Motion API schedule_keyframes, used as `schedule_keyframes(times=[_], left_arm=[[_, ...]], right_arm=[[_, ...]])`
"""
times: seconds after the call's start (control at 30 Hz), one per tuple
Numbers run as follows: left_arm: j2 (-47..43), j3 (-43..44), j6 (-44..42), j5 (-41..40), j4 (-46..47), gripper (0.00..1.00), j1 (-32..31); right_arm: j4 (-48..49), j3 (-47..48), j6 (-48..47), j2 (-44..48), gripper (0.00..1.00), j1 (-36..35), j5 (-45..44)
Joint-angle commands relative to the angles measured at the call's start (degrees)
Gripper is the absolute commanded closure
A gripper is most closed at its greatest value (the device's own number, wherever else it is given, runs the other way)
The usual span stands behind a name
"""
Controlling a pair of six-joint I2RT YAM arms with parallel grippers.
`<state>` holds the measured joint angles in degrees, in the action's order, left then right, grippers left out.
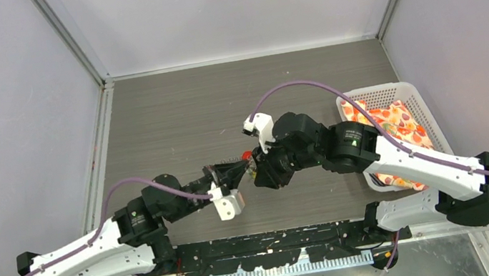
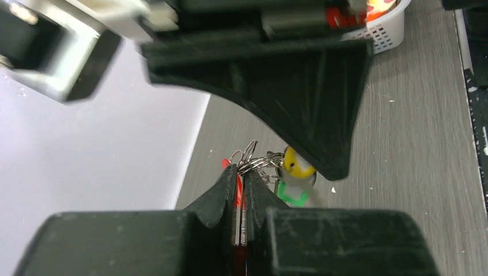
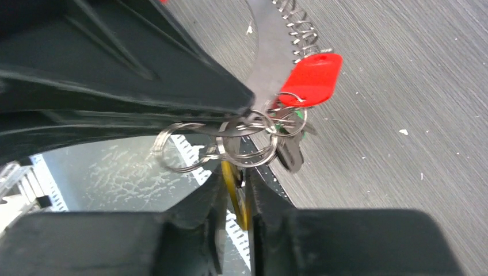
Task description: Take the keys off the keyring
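Observation:
The keys hang in a bunch between my two grippers, above the table's middle. My left gripper [image 1: 238, 171] is shut on a metal key blade with the red tag [image 2: 237, 188] beside it. Small steel rings [image 2: 253, 161] fan out from its tips. My right gripper [image 1: 258, 173] is slightly open around the yellow-headed key [image 3: 235, 192]; that key also shows in the left wrist view [image 2: 297, 164], above a green tag [image 2: 292, 196]. The rings [image 3: 247, 135] link both keys. The red tag [image 3: 311, 80] and a bit of the keyring's grey coil [image 3: 296, 29] show beyond them.
A white basket [image 1: 404, 90] with an orange-patterned cloth stands at the right, behind my right arm. The table's near edge with a black rail [image 1: 270, 239] lies just below the grippers. Grey walls close in the left, back and right sides.

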<state>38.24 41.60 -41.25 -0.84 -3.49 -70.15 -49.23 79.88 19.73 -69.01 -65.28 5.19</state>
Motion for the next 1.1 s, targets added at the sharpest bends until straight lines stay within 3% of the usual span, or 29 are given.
schedule_keyframes(times=[0.0, 0.2, 0.53, 0.8, 1.07], left_arm=[[0.1, 8.5, 5.0, -0.2, -6.7, 1.0, 0.1], [0.8, 14.1, 9.8, -0.1, -18.0, 1.0, 0.1], [7.0, 23.7, 12.9, -1.5, -32.4, 1.0, 0.1], [11.2, 27.0, 13.1, -0.7, -34.9, 1.0, 0.1], [14.6, 29.5, 13.4, -0.5, -36.7, 1.0, 0.1]], right_arm=[[3.4, -2.7, -2.8, 2.1, 0.73, 0.4, -1.5], [7.4, -5.2, -6.1, 7.2, 0.63, 0.4, -1.8], [18.5, -5.9, -11.2, 14.4, 0.56, -0.9, -7.2], [28.5, -10.8, -12.9, 13.9, 0.51, -2.3, -3.4], [29.9, -13.1, -15.6, 13.2, 0.49, -3.9, -1.6]])
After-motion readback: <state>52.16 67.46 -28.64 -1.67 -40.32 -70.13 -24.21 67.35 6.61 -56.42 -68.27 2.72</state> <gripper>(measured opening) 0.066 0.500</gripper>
